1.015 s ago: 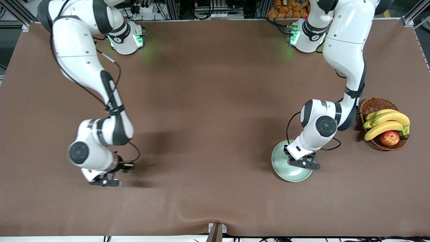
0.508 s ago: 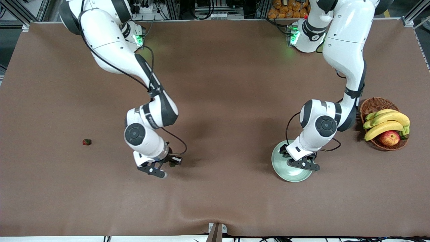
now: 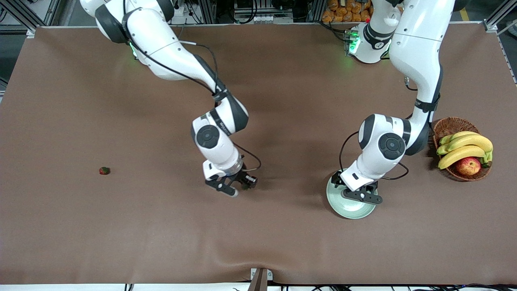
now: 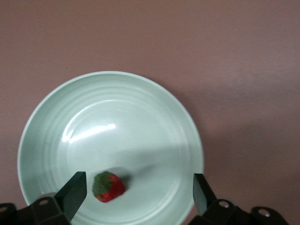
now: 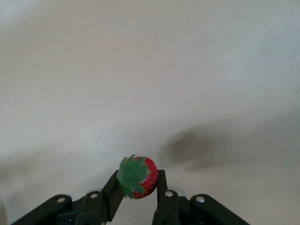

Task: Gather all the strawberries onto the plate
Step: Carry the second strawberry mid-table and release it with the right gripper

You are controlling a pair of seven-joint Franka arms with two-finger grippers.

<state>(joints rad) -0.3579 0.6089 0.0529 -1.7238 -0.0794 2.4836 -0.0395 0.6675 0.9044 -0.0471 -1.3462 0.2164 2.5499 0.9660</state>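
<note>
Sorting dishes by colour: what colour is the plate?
Pale mint green plate, glossy; the left wrist view shows it best.

Over the plate [image 3: 341, 206]: left tool [image 3: 362, 197] hangs there, blocking access from above.
Toward the plate: bare worktop [image 3: 291, 194] lies between right tool [image 3: 233, 186] and plate.

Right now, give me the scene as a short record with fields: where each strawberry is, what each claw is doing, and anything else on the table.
strawberry in plate: one, lying in the plate
strawberry held: one, pinched in the right claw over the bare table middle
strawberry loose: one, on the cloth toward the right arm's end
left claw: open, over the plate
basket: bananas and apple, at the left arm's end
</note>
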